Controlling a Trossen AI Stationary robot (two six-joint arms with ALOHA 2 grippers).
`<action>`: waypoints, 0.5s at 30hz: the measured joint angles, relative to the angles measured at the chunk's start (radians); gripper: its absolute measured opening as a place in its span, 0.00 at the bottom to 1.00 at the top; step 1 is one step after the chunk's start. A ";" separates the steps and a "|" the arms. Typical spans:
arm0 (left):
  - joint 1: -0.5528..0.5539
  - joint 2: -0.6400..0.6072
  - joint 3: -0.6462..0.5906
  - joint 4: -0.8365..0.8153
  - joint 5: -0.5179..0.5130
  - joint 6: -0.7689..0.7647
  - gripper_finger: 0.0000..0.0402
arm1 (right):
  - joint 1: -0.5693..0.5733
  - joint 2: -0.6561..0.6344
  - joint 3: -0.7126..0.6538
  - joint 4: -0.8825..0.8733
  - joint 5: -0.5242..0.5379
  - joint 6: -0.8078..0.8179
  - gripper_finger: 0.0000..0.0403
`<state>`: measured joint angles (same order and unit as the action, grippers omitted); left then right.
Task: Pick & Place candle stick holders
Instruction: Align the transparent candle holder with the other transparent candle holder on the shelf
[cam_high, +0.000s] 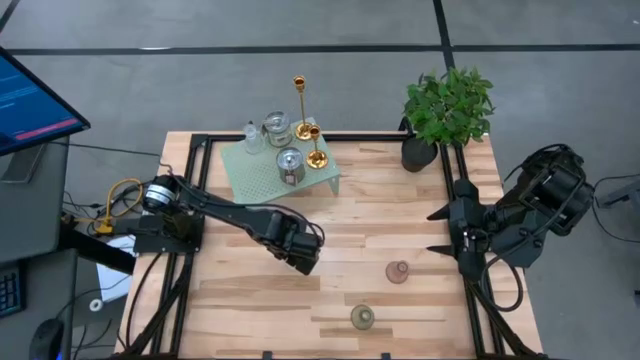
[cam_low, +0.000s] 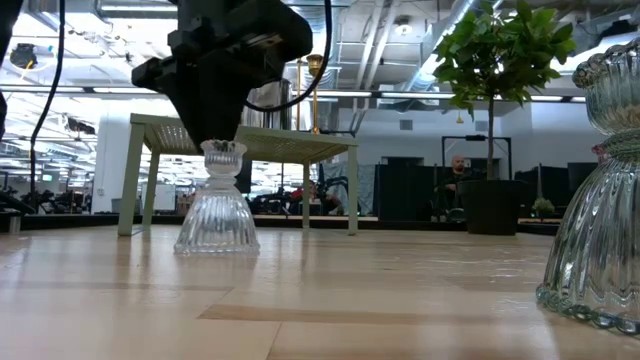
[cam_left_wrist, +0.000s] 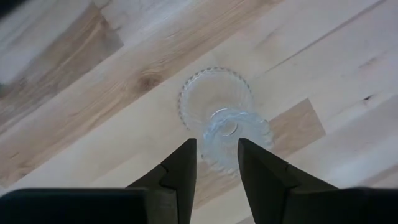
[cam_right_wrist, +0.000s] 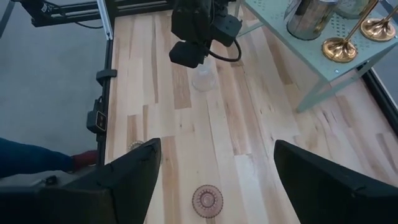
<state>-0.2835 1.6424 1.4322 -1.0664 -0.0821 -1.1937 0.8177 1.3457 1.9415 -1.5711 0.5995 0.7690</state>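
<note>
A clear ribbed glass candle stick holder (cam_low: 217, 215) stands upright on its flared base on the wooden table (cam_high: 250, 300). My left gripper (cam_left_wrist: 217, 163) points down right over its top cup (cam_left_wrist: 231, 127), fingers a little apart. My right gripper (cam_right_wrist: 214, 174) hangs open and raised at the table's right edge (cam_high: 436, 232). A pink holder (cam_high: 398, 272) and a greenish one (cam_high: 362, 317) stand on the table nearer the front. Two gold candlesticks (cam_high: 300, 100), a silvery cup (cam_high: 290, 165) and clear glass ones (cam_high: 275, 128) stand on the mint-green rack (cam_high: 250, 175). My left gripper comes at the clear holder from above, its fingertips (cam_left_wrist: 186, 155) level with the rim of the top cup (cam_low: 223, 150). Whether they touch the glass, I cannot tell. The holder stands upright with its base on the table.
A potted green plant (cam_high: 447, 110) stands at the table's far right corner. Black frame rails (cam_high: 180, 200) run along the table's sides. A monitor (cam_high: 30, 100) is off to the left. A person's sleeve (cam_right_wrist: 31, 163) shows beside the table in the right wrist view.
</note>
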 joint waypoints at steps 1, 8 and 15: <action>0.003 0.000 -0.001 -0.001 0.005 0.003 0.29 | 0.000 0.000 0.000 0.000 0.000 -0.005 0.75; 0.005 0.000 -0.017 0.006 0.031 0.011 0.16 | 0.000 0.000 0.000 0.000 0.000 -0.017 0.75; 0.005 -0.001 -0.022 0.033 0.034 0.011 0.07 | 0.000 0.000 0.000 0.000 0.001 -0.018 0.75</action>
<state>-0.2787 1.6410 1.4097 -1.0335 -0.0483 -1.1831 0.8177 1.3457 1.9415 -1.5711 0.6001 0.7513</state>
